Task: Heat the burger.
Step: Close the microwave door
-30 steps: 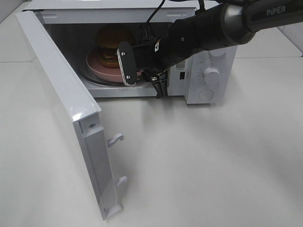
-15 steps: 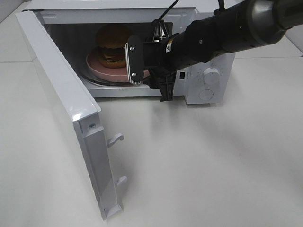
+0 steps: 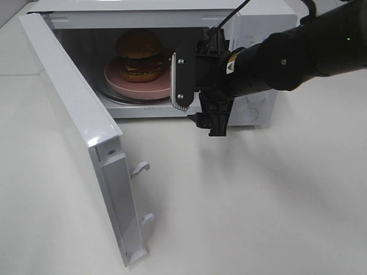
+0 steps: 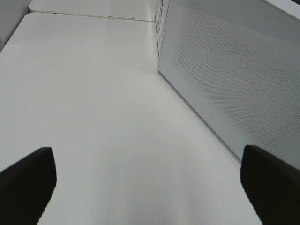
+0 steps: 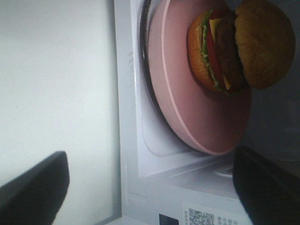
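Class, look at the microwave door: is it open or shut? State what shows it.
Open. The door stands wide to the left, latch hooks exposed, and the burger on the pink plate shows inside.

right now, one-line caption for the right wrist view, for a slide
Open right gripper in front of the open microwave, burger sitting on the pink plate inside.

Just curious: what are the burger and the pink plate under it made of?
The burger: probably a plastic model, going by its glossy, even bun; real food isn't ruled out. The pink plate: likely matte plastic or melamine, with uniform colour and dull sheen.
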Controlling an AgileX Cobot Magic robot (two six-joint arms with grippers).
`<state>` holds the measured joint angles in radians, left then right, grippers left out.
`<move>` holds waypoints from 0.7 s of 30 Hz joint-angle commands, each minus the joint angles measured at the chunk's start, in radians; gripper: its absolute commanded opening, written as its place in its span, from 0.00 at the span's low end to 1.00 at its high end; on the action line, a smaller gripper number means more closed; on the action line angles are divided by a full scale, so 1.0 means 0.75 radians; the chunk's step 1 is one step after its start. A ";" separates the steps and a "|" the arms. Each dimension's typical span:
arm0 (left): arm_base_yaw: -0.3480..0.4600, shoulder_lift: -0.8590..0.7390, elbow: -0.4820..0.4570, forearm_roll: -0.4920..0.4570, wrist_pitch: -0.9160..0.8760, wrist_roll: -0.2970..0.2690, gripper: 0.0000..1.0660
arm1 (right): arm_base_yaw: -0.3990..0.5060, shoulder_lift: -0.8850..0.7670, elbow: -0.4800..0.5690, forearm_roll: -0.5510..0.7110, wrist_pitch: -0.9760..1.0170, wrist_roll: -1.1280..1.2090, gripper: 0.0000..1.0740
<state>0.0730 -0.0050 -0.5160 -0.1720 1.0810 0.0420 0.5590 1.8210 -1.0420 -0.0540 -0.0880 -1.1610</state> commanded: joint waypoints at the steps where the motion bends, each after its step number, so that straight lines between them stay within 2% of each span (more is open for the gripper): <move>1: 0.003 -0.020 0.000 0.000 -0.019 -0.003 0.94 | 0.004 -0.069 0.063 -0.005 -0.015 0.055 0.79; 11: 0.003 -0.020 0.000 0.000 -0.019 -0.003 0.94 | 0.004 -0.315 0.264 -0.005 0.004 0.452 0.76; 13: 0.003 -0.020 0.000 0.000 -0.019 -0.003 0.94 | 0.004 -0.415 0.325 -0.005 0.079 0.669 0.76; 16: 0.003 -0.020 0.000 0.000 -0.019 -0.003 0.94 | 0.004 -0.439 0.339 -0.005 0.107 0.725 0.75; 21: 0.003 -0.020 0.000 0.000 -0.019 -0.003 0.94 | 0.004 -0.591 0.380 -0.005 0.353 1.037 0.73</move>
<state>0.0730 -0.0050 -0.5160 -0.1720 1.0810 0.0420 0.5590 1.4220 -0.7620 -0.0540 0.1030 -0.4840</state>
